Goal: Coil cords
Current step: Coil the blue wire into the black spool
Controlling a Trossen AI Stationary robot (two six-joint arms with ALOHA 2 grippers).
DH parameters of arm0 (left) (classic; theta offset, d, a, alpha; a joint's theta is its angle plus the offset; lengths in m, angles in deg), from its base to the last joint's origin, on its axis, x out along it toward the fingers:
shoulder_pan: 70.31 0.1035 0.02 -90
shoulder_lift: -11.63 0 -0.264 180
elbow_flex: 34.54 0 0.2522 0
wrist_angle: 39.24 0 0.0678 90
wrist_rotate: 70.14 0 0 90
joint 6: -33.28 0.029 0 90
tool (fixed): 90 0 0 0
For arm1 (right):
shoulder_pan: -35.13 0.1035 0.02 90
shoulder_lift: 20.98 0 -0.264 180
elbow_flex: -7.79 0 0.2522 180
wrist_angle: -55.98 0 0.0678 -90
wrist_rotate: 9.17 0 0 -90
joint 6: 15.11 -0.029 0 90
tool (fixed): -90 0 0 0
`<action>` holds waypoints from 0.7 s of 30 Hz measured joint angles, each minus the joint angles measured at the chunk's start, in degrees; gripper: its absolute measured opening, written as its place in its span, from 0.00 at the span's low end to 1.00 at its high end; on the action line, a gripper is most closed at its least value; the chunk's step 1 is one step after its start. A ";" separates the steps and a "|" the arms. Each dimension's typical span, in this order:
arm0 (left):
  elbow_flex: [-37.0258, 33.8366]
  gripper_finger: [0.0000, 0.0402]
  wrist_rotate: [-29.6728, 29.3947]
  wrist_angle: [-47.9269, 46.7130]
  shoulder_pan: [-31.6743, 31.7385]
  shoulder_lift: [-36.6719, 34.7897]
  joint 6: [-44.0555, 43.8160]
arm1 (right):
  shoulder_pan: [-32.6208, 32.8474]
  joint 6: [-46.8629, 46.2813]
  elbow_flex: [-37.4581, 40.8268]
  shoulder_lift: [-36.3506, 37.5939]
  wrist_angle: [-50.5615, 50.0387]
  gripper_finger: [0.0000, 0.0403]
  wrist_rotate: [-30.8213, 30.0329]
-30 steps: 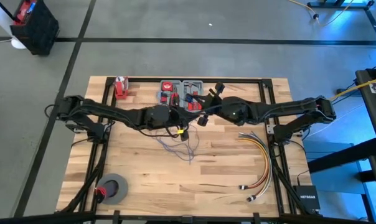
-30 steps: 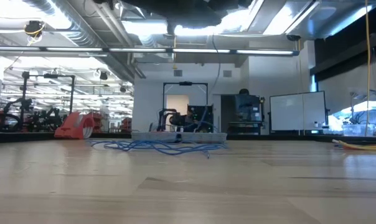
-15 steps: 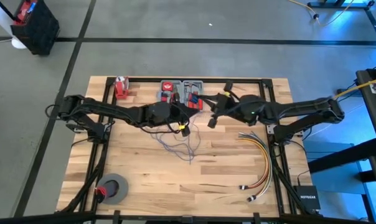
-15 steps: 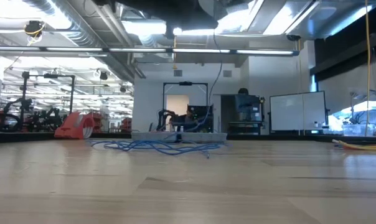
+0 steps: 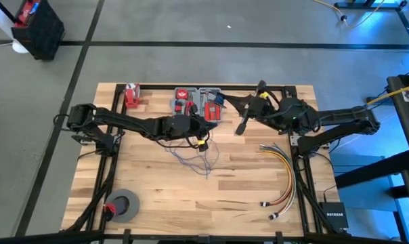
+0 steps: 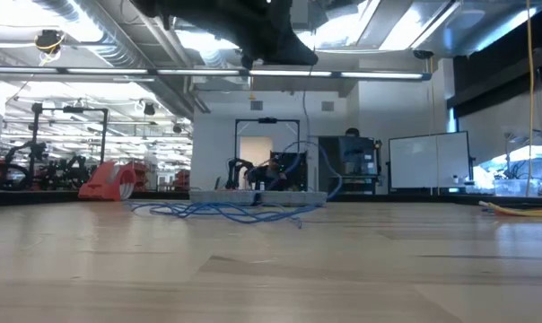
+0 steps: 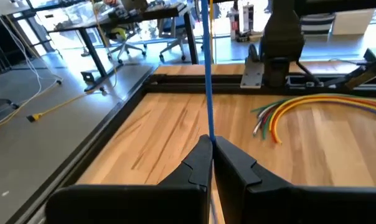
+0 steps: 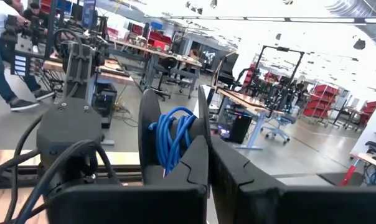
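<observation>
1. The coiling step is judged to be in hand. The left pincer (image 7: 210, 146) is closed on one strand of the cords (image 5: 194, 159), at the centre of the high view.
2. The right pincer (image 5: 244, 125) is closed too, right of centre near the top edge; blue loops (image 8: 172, 137) are seen bundled against its fingers.
3. The remaining cords lie loose on the desk (image 5: 150, 196) below the left pincer.
4. Next, another loop must probably be gathered without tangling.
5. The tool tray (image 5: 198, 102) and coloured cables (image 5: 282, 173) limit room; the lower centre is open.
</observation>
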 joint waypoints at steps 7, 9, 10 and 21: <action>0.00 0.01 -6.46 -5.00 0.02 -1.37 2.85 | 0.72 -0.50 -0.02 0.07 -3.28 0.01 -0.03; -0.02 0.00 -11.19 -8.54 0.00 -2.92 3.77 | 1.44 -0.63 -0.04 0.07 -5.08 0.01 0.01; -0.04 0.00 -13.25 -10.10 0.04 -3.82 4.10 | 1.53 -0.66 -0.04 0.07 -6.13 0.01 0.07; -0.09 0.00 -14.91 -16.72 -0.31 -17.26 4.76 | 2.45 -3.78 -0.13 -1.38 -21.52 0.01 -1.69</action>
